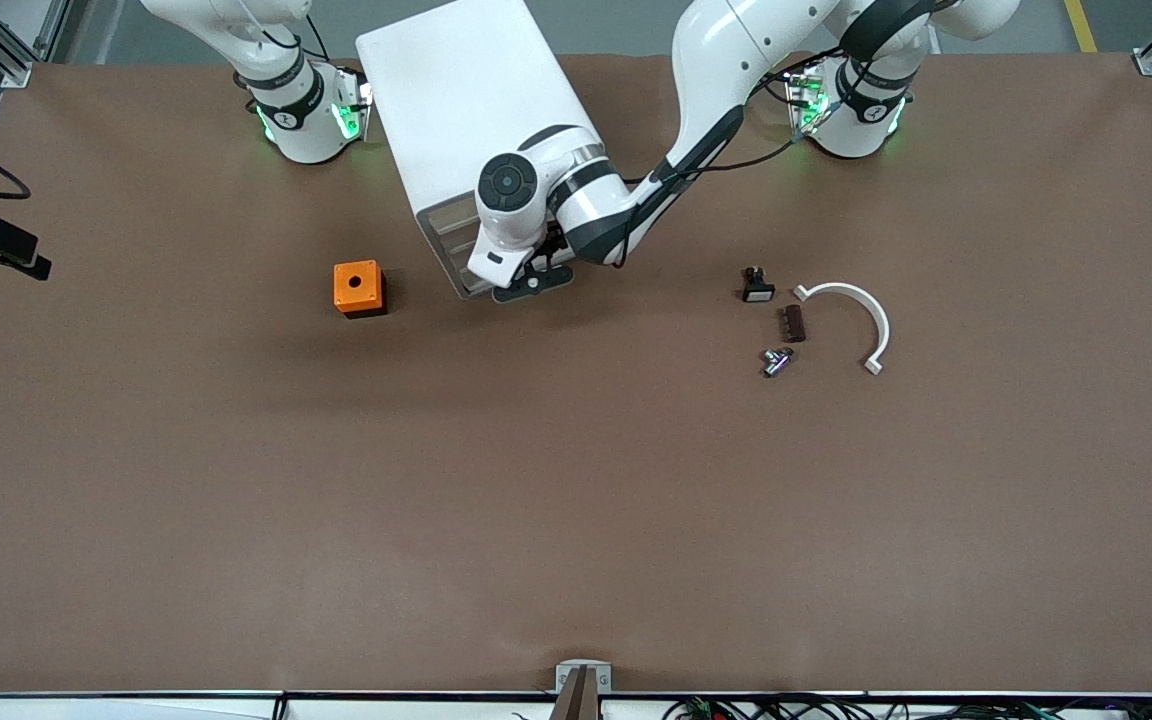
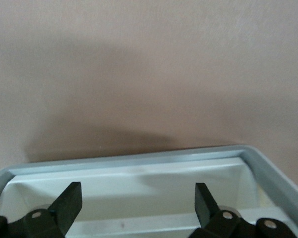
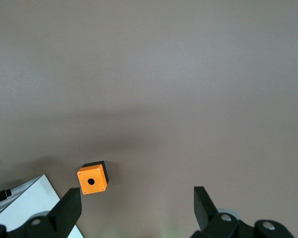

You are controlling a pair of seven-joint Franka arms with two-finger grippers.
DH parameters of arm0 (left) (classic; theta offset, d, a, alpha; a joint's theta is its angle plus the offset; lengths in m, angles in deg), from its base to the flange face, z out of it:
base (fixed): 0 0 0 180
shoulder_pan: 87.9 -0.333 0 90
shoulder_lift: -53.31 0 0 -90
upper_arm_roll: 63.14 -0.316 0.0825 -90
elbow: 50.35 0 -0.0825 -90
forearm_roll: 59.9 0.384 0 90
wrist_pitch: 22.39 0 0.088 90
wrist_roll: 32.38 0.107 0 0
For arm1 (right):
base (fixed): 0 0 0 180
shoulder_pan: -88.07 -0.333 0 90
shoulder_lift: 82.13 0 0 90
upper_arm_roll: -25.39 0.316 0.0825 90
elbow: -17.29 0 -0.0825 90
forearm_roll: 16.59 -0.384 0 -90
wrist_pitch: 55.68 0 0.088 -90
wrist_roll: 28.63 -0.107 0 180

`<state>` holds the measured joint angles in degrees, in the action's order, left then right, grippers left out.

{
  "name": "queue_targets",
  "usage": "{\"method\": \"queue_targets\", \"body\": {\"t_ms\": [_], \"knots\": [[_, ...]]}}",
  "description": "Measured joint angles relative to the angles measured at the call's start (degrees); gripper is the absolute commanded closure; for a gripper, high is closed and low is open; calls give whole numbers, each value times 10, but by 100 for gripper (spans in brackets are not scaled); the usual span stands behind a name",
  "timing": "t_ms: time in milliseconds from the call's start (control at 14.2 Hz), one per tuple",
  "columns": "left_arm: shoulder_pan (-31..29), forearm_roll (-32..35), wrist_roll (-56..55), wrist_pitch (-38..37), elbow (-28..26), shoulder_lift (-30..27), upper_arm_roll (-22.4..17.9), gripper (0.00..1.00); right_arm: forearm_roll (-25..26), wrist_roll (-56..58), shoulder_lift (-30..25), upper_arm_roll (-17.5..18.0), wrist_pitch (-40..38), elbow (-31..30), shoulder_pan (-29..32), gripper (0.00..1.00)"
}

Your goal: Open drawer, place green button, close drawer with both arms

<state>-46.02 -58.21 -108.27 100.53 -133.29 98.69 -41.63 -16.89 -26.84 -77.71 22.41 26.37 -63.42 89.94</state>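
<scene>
From the front view, my left gripper (image 1: 533,283) is down at the front of the white cabinet (image 1: 471,110), right at the drawer (image 1: 463,262) fronts. My left arm reaches in from its base to get there. The button (image 1: 778,362) lies on the brown table (image 1: 576,480), well apart from my left fingers, toward my left arm's end. Close by it are a black part with a white face (image 1: 757,286), a small dark brown piece (image 1: 793,323) and a white curved bracket (image 1: 851,318). An orange box with a hole (image 1: 358,288) sits beside the cabinet toward my right arm's end. My right gripper is partly in this view, at the far left edge; that arm waits high above the table.

In my left wrist view, my left gripper (image 2: 138,203) is spread wide, holding nothing. Its fingers (image 2: 69,204) stand at the closed drawer (image 2: 139,188) fronts, whose pale rim runs just past the fingertips.

In my right wrist view, my right gripper (image 3: 137,207) hangs wide apart and empty above the table (image 3: 188,74). The orange box (image 3: 93,180) lies below, just off one finger (image 3: 68,210), with a corner of the cabinet (image 3: 27,198) beside it.
</scene>
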Motion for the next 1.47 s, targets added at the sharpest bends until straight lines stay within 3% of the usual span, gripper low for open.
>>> {"method": "queue_targets", "body": {"t_ms": [351, 772, 1474], "knots": [[-102, 0, 122, -5, 8, -9, -1, 0, 0, 0, 0, 1, 0, 0, 0, 0], [-217, 0, 277, -71, 12, -62, 0, 0, 0, 0, 0, 0, 4, 0, 0, 0], [-342, 49, 489, -161, 15, -138, -3, 0, 0, 0, 2, 1, 13, 0, 0, 0]]}}
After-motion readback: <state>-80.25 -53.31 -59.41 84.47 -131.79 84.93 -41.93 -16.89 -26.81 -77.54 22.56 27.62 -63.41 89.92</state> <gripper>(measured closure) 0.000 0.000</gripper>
